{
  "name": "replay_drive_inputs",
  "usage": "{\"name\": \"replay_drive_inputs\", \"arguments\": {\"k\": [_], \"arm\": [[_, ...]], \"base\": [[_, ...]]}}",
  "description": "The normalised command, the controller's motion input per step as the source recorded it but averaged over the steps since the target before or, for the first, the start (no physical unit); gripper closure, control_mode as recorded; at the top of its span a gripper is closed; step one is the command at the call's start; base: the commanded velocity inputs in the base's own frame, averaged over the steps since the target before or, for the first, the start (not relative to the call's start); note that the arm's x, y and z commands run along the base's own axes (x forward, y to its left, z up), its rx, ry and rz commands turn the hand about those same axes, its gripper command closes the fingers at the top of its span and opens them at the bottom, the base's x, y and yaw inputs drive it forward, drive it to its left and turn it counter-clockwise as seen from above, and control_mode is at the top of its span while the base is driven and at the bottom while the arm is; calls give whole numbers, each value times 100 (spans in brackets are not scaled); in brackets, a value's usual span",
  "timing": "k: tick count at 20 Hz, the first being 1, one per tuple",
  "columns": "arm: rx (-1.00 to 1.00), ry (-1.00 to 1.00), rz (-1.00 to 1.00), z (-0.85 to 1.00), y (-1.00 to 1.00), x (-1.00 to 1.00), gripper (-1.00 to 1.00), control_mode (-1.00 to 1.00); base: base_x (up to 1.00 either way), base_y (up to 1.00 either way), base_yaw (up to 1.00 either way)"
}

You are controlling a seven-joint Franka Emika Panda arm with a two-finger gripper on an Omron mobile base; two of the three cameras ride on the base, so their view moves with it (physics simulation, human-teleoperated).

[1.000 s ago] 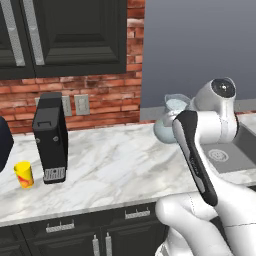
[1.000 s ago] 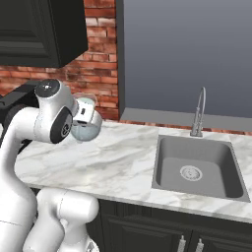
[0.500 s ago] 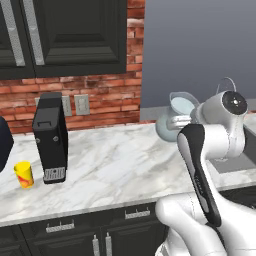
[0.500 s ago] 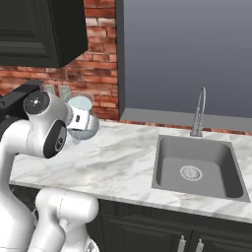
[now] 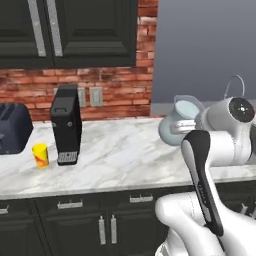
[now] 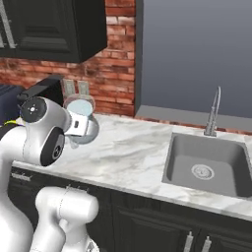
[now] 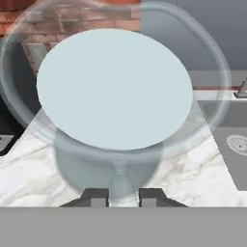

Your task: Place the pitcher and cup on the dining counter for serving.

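Observation:
The pitcher, translucent pale blue-grey glass, hangs tilted above the marble worktop with my gripper shut on its handle. In the hand view the pitcher is seen through its wide mouth, with the two fingertips rising at its near side. From the right base, the pitcher sits against the white wrist, just over the counter edge. The small yellow cup stands on the worktop far left, beside the black coffee machine. The dining counter is out of view.
A dark toaster sits left of the cup. A steel sink with a tap lies to the right. A brick wall and black upper cabinets back the marble worktop.
The whole scene has slid slightly to the right in both base views, so the base has moved. The arm keeps much the same pose, still carrying the pitcher.

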Motion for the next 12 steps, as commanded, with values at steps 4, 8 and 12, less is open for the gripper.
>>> {"name": "replay_drive_inputs", "arguments": {"k": [4,8,12], "arm": [[0,0,0,0,0,0,100,100],[0,0,0,0,0,0,100,100],[0,0,0,0,0,0,100,100]], "base": [[-54,-9,39],[-35,-1,55],[-40,0,78]]}}
